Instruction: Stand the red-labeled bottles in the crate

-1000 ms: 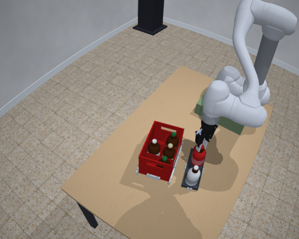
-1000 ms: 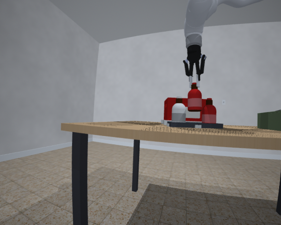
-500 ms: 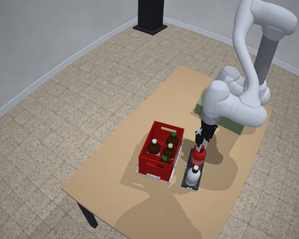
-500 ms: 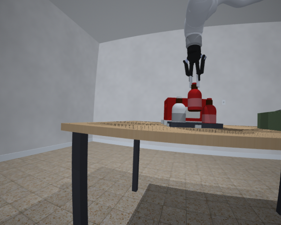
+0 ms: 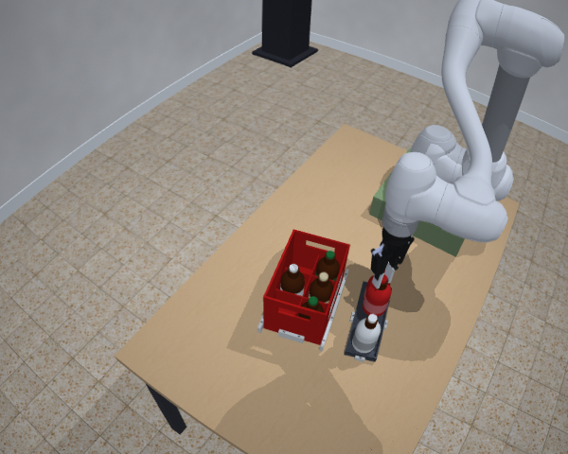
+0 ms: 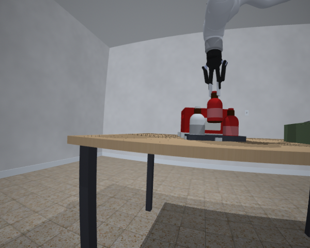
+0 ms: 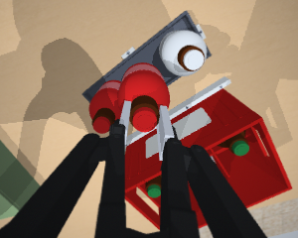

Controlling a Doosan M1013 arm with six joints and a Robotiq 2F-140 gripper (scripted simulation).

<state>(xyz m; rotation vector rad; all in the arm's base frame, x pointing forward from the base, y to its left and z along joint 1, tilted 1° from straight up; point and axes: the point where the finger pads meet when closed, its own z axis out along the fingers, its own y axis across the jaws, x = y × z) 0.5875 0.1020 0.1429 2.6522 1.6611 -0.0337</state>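
Table (image 5: pixel 186 337): tan top running from the lower left to the upper right of the top view; the crate and tray sit near its middle, with bare wood toward the lower edge
Arm (image 5: pixel 446 195): white, reaching in from the upper right, wrist pointing straight down over the tray
Green block (image 5: pixel 438 235): right of centre, partly under the arm, well apart from the tray
Crate (image 5: pixel 293 315): red, centre of the top view, just left of the tray with a narrow gap between; four brown bottles show in it
Tray (image 6: pixel 230 138): dark, long and narrow; a white bottle (image 5: pixel 365 334) stands at its lower end
Gripper (image 6: pixel 214 92): fingers pinching the neck of a red bottle
Held red bottle (image 6: pixel 214 109): upright, lifted off the tray, its base above the tray in the exterior view
Second red bottle (image 6: pixel 230 124): upright on the tray, right of the held one
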